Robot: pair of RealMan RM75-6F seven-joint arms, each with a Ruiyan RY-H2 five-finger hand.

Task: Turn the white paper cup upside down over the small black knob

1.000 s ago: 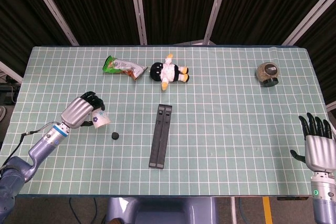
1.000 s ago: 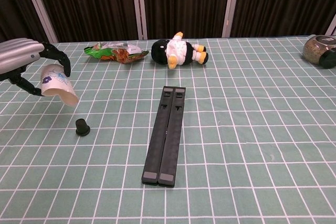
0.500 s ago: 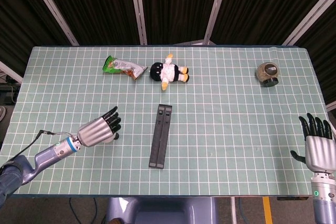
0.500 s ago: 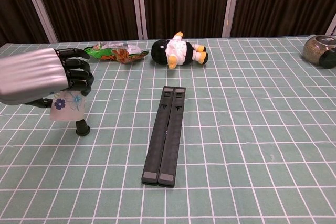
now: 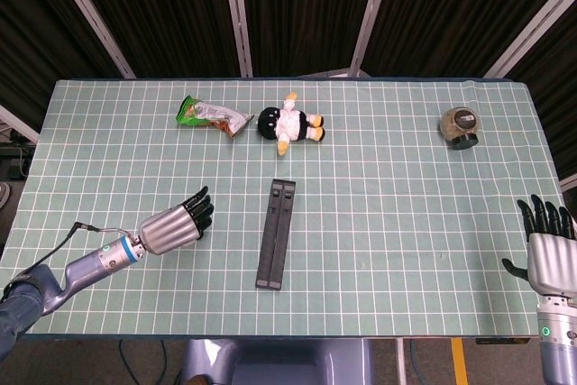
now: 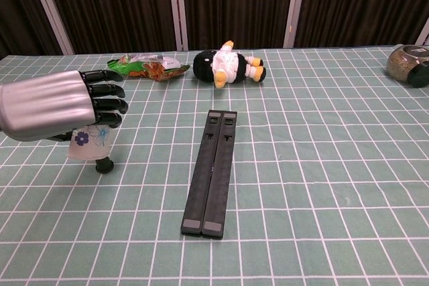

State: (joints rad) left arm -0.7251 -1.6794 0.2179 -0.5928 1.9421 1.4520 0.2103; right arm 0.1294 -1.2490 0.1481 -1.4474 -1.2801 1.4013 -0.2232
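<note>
Lowering inverted white paper cup (image 6: pixel 89 141), left hand (image 6: pixel 64 104) fingers (image 6: pixel 107 104) wrapped round it; black knob (image 6: pixel 104 164) at rim's right edge—I'd shift right, then seat.

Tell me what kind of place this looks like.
Probably a robot lab test bench, not a home: a table under a green grid mat, dark curtains with metal frame bars behind, and unrelated props laid out, such as a plush penguin, a snack packet and a jar.

Silver left hand (image 6: pixel 57 105), black fingers (image 6: pixel 107 104), blue-grey forearm.
</note>
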